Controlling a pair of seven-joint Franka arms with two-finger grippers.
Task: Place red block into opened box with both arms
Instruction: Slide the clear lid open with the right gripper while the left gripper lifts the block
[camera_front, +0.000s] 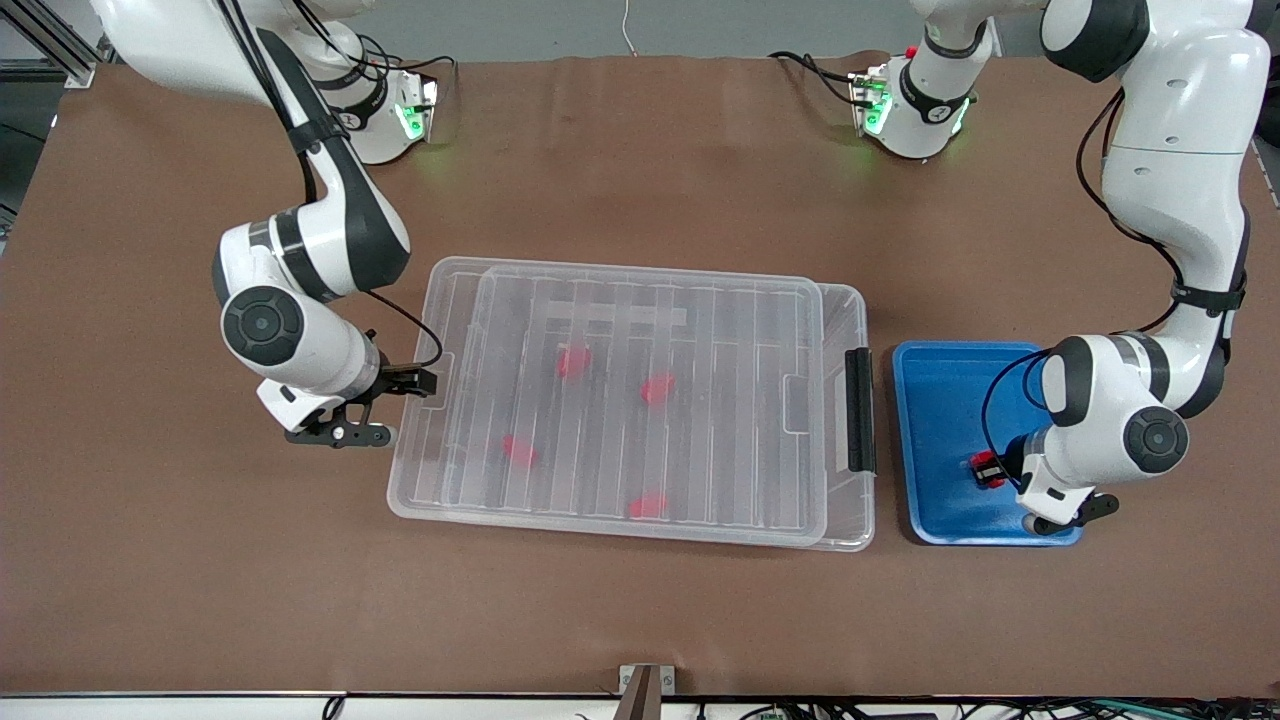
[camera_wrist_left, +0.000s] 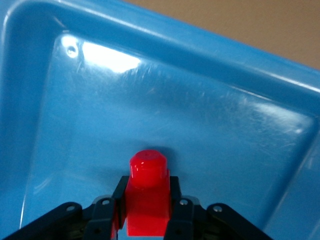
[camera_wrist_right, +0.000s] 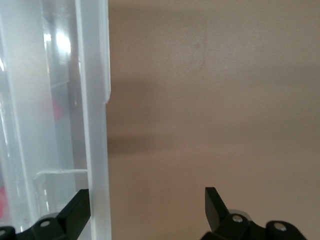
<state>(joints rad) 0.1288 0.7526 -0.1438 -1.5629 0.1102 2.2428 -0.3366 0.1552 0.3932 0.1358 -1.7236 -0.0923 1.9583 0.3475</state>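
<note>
A red block (camera_wrist_left: 148, 192) stands in the blue tray (camera_wrist_left: 200, 115), and my left gripper (camera_wrist_left: 147, 200) is shut on its sides, low in the tray. The front view shows that red block (camera_front: 986, 468) in the left gripper (camera_front: 990, 471). The clear box (camera_front: 415, 470) lies mid-table with its ribbed lid (camera_front: 700, 330) on it, slightly shifted. Several red blocks (camera_front: 572, 361) show through the lid. My right gripper (camera_front: 418, 381) is open at the box's short end toward the right arm's end of the table. The box's rim (camera_wrist_right: 97, 150) runs between the jaws of the right gripper (camera_wrist_right: 147, 205), close to one finger.
The blue tray (camera_front: 945, 400) sits beside the box toward the left arm's end of the table. A black latch (camera_front: 859, 410) is on the box's short end facing the tray. Brown tabletop (camera_front: 640, 620) surrounds both.
</note>
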